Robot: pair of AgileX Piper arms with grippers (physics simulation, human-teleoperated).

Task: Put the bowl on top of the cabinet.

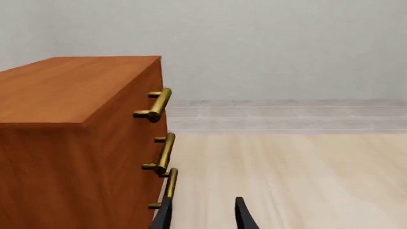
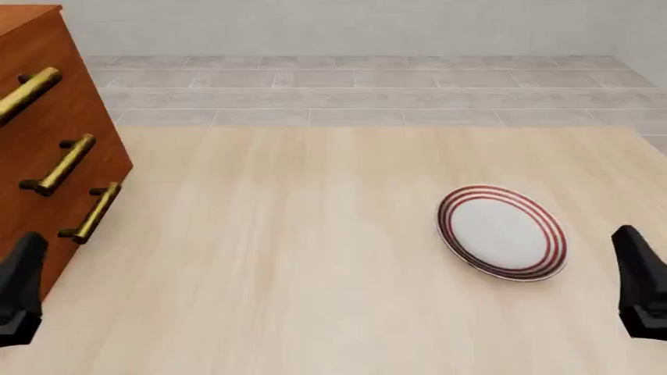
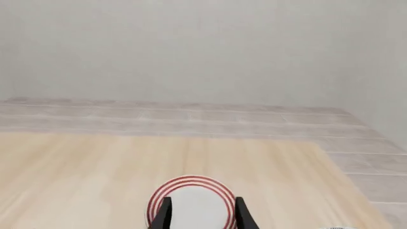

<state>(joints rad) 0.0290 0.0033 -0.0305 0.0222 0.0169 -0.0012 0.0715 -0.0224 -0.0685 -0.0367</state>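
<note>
- Bowl: not seen in any view; a pale sliver at the right wrist view's frame edge might be its rim, too cropped to tell.
- Cabinet at the table's left edge, cut off by the front view's left and top borders; three brass handles face the open tabletop.
- Cabinet top is a bare flat wood surface, visible mainly in the left wrist view.
- Left gripper: fingers apart, holding nothing, tips just beside the lowest handle; only the tips show.
- Right gripper: fingers apart, holding nothing, framing the red-ringed plate ahead of it.
- Wide bare tabletop between cabinet and plate; plate lies well in from the right edge.
</note>
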